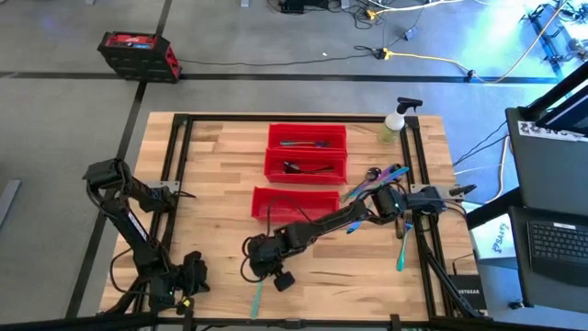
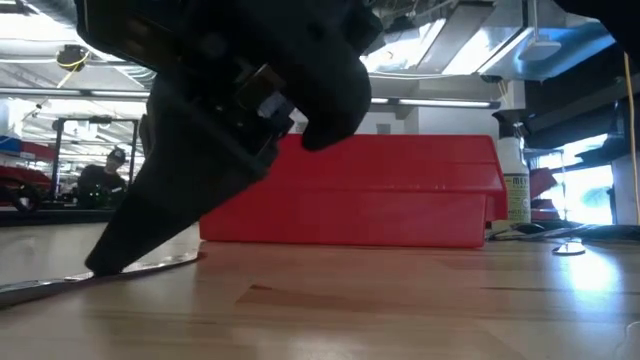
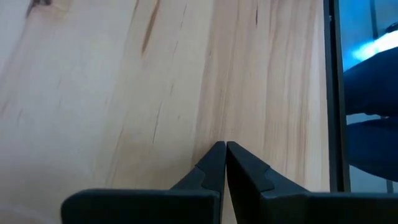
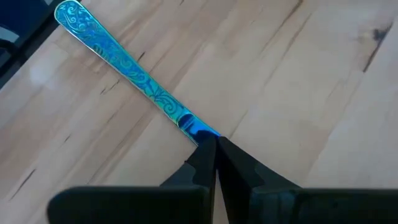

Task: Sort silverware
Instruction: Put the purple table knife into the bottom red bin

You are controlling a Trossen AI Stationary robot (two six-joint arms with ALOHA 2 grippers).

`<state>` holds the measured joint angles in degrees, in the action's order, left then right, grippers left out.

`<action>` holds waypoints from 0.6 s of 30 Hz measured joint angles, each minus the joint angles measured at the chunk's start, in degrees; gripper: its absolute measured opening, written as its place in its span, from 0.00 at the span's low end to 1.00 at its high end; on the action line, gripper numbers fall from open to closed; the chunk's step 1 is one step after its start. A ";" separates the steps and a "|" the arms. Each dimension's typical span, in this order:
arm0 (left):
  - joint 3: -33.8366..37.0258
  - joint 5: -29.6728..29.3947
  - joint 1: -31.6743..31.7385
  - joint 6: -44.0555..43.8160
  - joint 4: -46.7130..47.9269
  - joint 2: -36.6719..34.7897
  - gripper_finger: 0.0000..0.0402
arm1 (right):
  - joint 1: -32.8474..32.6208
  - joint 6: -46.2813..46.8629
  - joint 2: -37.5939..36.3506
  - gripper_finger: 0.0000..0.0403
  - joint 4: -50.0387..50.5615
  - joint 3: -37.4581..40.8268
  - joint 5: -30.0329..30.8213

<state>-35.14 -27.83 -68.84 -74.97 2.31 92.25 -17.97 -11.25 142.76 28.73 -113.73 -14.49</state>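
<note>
Wood tabletop, three red bins [image 1: 306,169] at centre. Right gripper [image 4: 213,144] reaches to the front edge, fingers shut just over a teal knife [image 4: 127,73] lying flat there. Left gripper [image 3: 224,149] closed, empty, parked front-left. More silverware [image 1: 375,180] heaped by the right arm's base. Step looks like pickup; next needs open, grip, lift, carry to matching bin

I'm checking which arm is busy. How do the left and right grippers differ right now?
The right gripper is reached out to the table's front middle, shut just over a teal knife, not yet holding it; the left gripper sits at the front left corner over bare wood, holding nothing. Both have their jaws closed.
</note>
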 joint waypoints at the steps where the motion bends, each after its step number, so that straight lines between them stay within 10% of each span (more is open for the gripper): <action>1: 0.00 0.00 0.00 0.21 0.00 0.00 0.00 | 0.14 -0.32 0.01 0.00 -0.64 0.01 -0.19; 9: 0.00 0.02 0.00 -0.68 0.00 -0.02 0.00 | 1.11 -8.40 0.35 0.06 2.39 -5.57 -6.02; 18: 0.00 0.02 0.00 -1.08 0.02 -0.02 0.00 | 1.49 -23.54 0.11 0.40 3.28 -7.17 -8.55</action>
<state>-35.14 -27.81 -68.84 -76.05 2.33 92.23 -16.48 -34.79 142.87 32.01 -120.90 -23.04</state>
